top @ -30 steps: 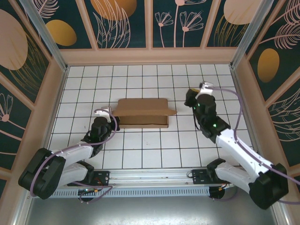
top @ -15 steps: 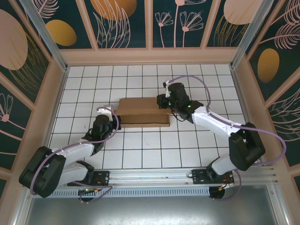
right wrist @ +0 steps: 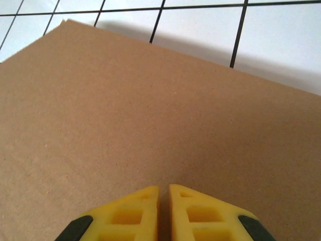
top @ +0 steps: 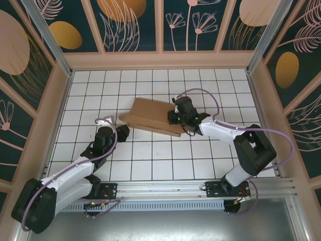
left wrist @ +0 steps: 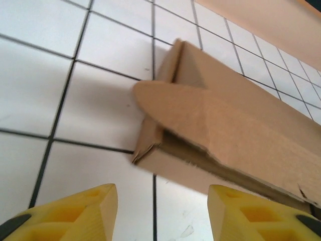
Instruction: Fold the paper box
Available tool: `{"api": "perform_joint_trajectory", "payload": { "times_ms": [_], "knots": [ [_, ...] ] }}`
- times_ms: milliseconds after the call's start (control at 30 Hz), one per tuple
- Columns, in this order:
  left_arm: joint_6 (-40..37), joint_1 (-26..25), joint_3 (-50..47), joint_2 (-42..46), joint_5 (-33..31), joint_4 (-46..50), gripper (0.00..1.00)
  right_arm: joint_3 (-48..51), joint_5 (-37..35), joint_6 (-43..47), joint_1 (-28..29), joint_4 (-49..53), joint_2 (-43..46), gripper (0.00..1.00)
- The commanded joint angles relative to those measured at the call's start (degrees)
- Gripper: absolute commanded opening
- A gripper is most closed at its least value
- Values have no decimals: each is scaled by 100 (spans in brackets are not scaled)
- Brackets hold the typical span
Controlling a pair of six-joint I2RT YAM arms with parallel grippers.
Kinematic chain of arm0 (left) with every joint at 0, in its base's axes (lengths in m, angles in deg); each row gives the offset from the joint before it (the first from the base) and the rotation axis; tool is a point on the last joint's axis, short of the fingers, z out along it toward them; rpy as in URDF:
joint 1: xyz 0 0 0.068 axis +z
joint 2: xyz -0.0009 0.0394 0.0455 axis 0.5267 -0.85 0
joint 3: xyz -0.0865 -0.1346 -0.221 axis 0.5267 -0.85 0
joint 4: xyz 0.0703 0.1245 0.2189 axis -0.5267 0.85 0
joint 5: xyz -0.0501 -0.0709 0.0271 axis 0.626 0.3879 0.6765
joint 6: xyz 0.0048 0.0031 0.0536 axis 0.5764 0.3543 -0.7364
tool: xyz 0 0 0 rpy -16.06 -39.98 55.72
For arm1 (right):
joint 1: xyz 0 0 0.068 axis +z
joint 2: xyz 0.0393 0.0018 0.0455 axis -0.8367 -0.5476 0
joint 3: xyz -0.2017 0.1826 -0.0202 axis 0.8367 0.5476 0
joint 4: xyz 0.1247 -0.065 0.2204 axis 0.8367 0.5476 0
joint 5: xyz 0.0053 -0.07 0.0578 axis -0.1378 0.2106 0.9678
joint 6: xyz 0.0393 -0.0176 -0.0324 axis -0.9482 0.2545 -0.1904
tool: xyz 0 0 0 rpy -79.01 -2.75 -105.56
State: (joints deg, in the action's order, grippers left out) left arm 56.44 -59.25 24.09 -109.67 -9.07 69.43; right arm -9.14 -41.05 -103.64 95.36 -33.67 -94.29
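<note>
Top external view: the paper box (top: pixel 150 115) lies skewed at the middle of the tiled table (top: pixel 150 160), its lid lowered. The right gripper (top: pixel 176 116), fingers pinched together with nothing between them, rests on the box's right end. The left gripper (left wrist: pixel 161 201) stands spread and empty just off the left corner. Closing the lid seems the step in hand. Next, the rounded tab (left wrist: pixel 165 98) jutting past that corner likely needs tucking. Bare tiles all round leave ample room.

Paper box (top: pixel 150 114) plain brown; table (top: pixel 150 160) white tiles, black grid; right gripper (right wrist: pixel 164 193) yellow.
</note>
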Motion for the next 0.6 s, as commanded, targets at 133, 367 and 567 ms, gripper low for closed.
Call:
{"api": "perform_joint_trajectory", "payload": {
  "times_ms": [133, 367, 567],
  "knots": [
    [805, -27, 547, 734, -1773, 2101, 54, 145, -250, 31, -47, -62, -90, 14],
    [-252, -31, 1381, 698, -2266, 1985, 55, 350, -203, 72, -18, -140, -3, 14],
    [-1203, -31, 2373, -641, -1003, 1476, 56, 505, -240, 193, -7, -175, -78, 15]
  ]
}}
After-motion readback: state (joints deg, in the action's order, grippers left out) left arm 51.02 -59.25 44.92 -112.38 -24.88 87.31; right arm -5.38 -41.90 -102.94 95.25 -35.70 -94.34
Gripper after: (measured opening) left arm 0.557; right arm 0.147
